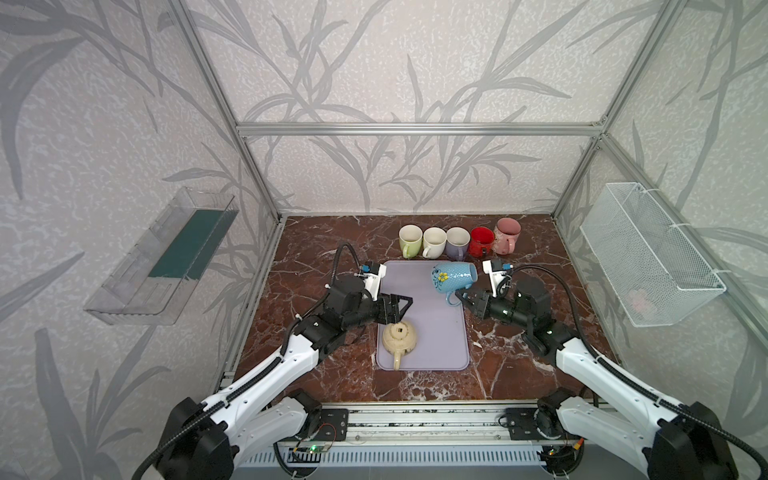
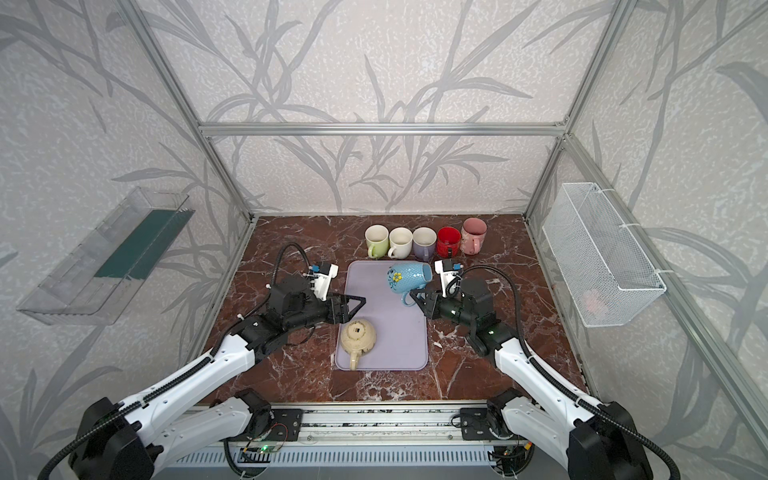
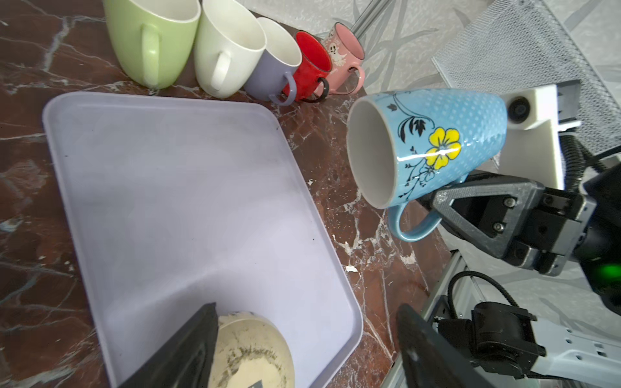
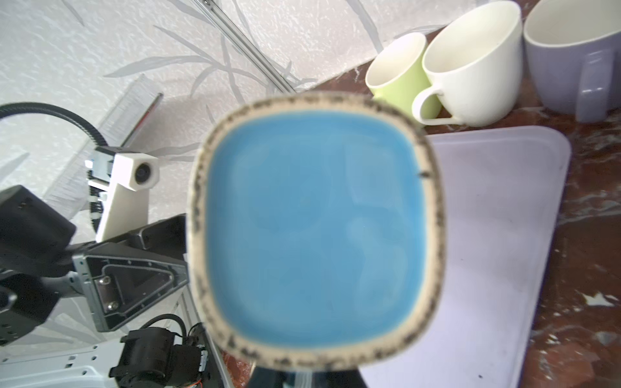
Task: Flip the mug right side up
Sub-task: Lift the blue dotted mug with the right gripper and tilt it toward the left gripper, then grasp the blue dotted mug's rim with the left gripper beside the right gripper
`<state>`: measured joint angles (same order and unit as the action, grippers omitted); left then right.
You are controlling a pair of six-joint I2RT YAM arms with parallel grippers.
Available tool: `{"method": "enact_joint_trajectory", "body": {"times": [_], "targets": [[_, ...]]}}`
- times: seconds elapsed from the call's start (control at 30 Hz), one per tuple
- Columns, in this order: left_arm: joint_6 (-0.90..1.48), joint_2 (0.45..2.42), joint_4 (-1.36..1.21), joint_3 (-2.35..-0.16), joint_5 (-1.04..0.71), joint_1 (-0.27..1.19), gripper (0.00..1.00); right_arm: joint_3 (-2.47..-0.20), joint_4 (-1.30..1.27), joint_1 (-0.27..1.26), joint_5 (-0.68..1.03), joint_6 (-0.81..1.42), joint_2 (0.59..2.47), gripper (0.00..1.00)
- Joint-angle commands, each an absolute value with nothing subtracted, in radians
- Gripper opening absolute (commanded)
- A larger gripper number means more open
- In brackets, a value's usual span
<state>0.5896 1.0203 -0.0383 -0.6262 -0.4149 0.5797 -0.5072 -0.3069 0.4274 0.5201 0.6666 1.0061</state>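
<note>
A blue mug (image 1: pixel 453 277) (image 2: pixel 409 277) (image 3: pixel 433 141) with a yellow flower hangs on its side above the lilac tray's (image 1: pixel 440 332) (image 3: pixel 168 184) far right corner, mouth toward the left arm. My right gripper (image 1: pixel 461 296) (image 2: pixel 415 296) is shut on its handle; the right wrist view is filled by the mug's blue base (image 4: pixel 316 228). A cream mug (image 1: pixel 400 337) (image 2: pixel 358 337) (image 3: pixel 252 349) stands upside down on the tray's near left part. My left gripper (image 1: pixel 401 309) (image 2: pixel 357 306) (image 3: pixel 307 307) hovers open just above it, holding nothing.
Several upright mugs stand in a row behind the tray: green (image 1: pixel 410 240), white (image 1: pixel 434 242), lilac (image 1: pixel 458 243), red (image 1: pixel 482 241), pink (image 1: pixel 507 236). A wire basket (image 1: pixel 648 253) hangs on the right wall and a clear shelf (image 1: pixel 166 257) on the left wall.
</note>
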Motion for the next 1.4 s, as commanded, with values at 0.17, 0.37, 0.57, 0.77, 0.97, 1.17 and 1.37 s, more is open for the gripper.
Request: {"method": "enact_joint_trajectory", "body": {"times": [0.17,0.37,0.57,0.77,0.97,1.17,1.37], "targets": [[0.699,1.04,-0.388,-0.553,-0.536,0.6,0.8,-0.498,-0.694,0.403,0.636,0.818,1.087,0.0],[0.741,1.106,-0.51,-0.542,-0.55,0.617,0.73,-0.518,-0.817,0.403,0.673,0.871,1.161,0.0],[0.765,1.18,-0.586,-0.575,-0.565,0.636,0.65,-0.54,-0.911,0.403,0.71,0.923,1.23,0.0],[0.793,1.246,-0.68,-0.586,-0.581,0.652,0.58,-0.558,-0.969,0.403,0.732,0.958,1.267,0.0],[0.796,1.286,-0.724,-0.613,-0.584,0.66,0.52,-0.565,-0.985,0.416,0.758,0.961,1.275,0.0],[0.815,1.324,-0.774,-0.645,-0.597,0.663,0.47,-0.571,-0.982,0.441,0.772,0.945,1.275,0.0],[0.821,1.34,-0.792,-0.654,-0.599,0.664,0.42,-0.572,-1.017,0.449,0.789,0.953,1.275,0.0]]}}
